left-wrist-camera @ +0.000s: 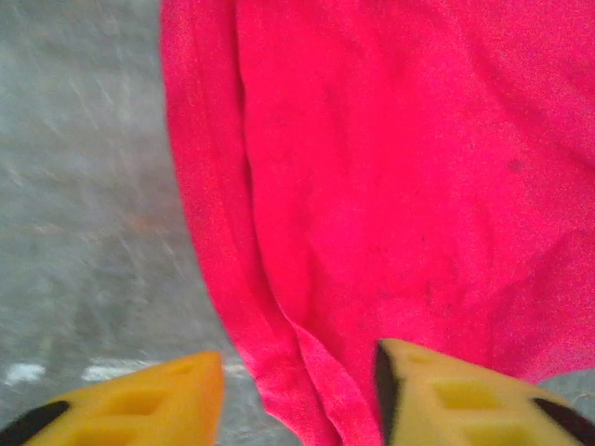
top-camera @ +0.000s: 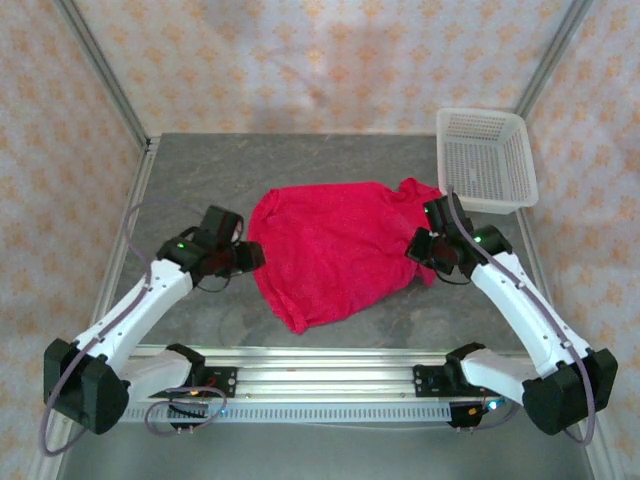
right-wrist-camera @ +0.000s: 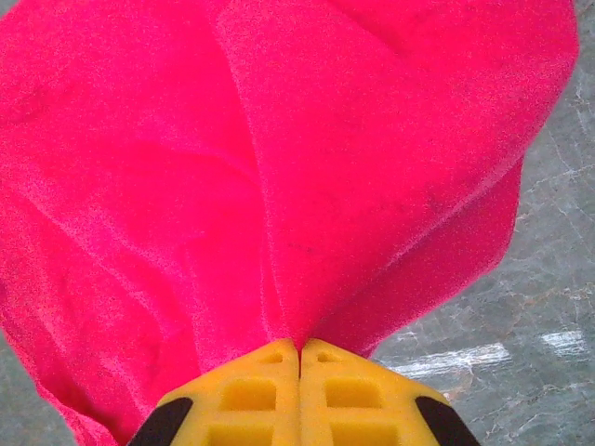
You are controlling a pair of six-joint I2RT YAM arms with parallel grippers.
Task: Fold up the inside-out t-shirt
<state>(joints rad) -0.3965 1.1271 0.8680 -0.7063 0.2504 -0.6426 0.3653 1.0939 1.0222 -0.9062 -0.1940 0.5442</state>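
Grey stone-look table (top-camera: 200, 175) carries the inside-out t-shirt (top-camera: 335, 250), rumpled at its centre. The right gripper (right-wrist-camera: 299, 353) pinches its right edge, fingers closed. The left gripper (left-wrist-camera: 297, 390) stands parted astride the left hem. A white basket (top-camera: 487, 160) sits at the far right corner, just beside the cloth.

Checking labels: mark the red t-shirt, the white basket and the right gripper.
red t-shirt (top-camera: 335, 250): top external view, middle of the spread cloth.
white basket (top-camera: 490, 203): top external view, near wall.
right gripper (right-wrist-camera: 299, 351): right wrist view, seam between its shut fingertips, pinching the cloth.

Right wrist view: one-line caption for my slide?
Right gripper shut on a pinched fold of the red t-shirt above the grey table.
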